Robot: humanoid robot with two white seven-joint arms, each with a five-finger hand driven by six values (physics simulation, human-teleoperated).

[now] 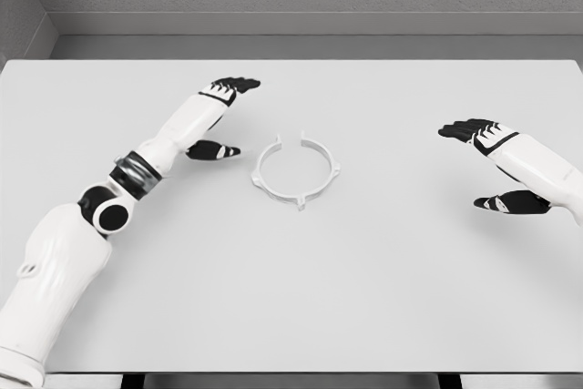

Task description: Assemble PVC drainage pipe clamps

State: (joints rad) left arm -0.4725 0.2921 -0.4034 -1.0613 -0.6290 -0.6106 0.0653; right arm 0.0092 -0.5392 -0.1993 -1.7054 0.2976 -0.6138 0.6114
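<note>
While the left hand (221, 116) hovers with fingers spread and thumb apart, holding nothing, the white pipe clamp (296, 170) lies flat on the tabletop (383, 289) just to that hand's right, its split ring gapped at the far side. Well beyond it, the right hand (492, 166) waits equally open and empty, apparently so that either can close in on the ring.

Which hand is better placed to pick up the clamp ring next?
Probably the left hand: open, it sits just beside the white clamp ring. The right hand, also open, is far off across bare table.
</note>
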